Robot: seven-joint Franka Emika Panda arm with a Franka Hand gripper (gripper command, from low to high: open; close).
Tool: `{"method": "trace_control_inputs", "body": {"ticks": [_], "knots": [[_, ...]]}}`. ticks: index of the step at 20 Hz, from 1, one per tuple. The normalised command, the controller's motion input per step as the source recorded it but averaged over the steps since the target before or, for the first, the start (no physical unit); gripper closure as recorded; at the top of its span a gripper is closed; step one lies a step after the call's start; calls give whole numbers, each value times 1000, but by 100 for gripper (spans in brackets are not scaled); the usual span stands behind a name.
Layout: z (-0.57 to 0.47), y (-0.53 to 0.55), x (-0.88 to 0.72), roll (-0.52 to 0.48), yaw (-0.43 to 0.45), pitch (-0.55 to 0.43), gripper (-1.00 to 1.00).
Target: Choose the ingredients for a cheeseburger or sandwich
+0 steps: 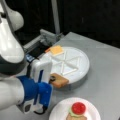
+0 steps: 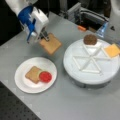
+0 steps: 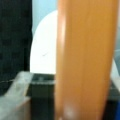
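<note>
My gripper (image 2: pixel 45 37) is shut on a tan-brown toast square (image 2: pixel 51 44), held in the air between the white segmented tray (image 2: pixel 75 72) and the white plate (image 2: pixel 23 83). The toast square (image 1: pixel 59 80) also shows in a front view beside the gripper (image 1: pixel 52 79), and fills the wrist view as an orange-tan slab (image 3: pixel 85 60). On the plate lies the sandwich: a toast square (image 2: pixel 32 74), a green disc (image 1: pixel 70 112) and a red disc (image 2: pixel 45 76). A yellow cheese square (image 2: pixel 112 50) and a dark brown patty (image 2: pixel 90 39) rest at the tray's outer edge.
A grey metal fixture (image 2: pixel 90 15) with a small orange piece (image 2: pixel 81 28) stands behind the tray. A blue object (image 2: pixel 103 30) sits near the tray's far edge. The grey table (image 2: pixel 75 105) ends at a dark perforated base at a front view's bottom left.
</note>
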Motion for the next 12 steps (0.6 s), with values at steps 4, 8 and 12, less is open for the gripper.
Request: {"method": "trace_control_inputs", "body": {"ticks": [4,8,12], "knots": [[-71,-287,399,-273,172,179,100],[-76,-275,426,-176,162,134,100],[-203,-229,554,-78,170,99,100]]}}
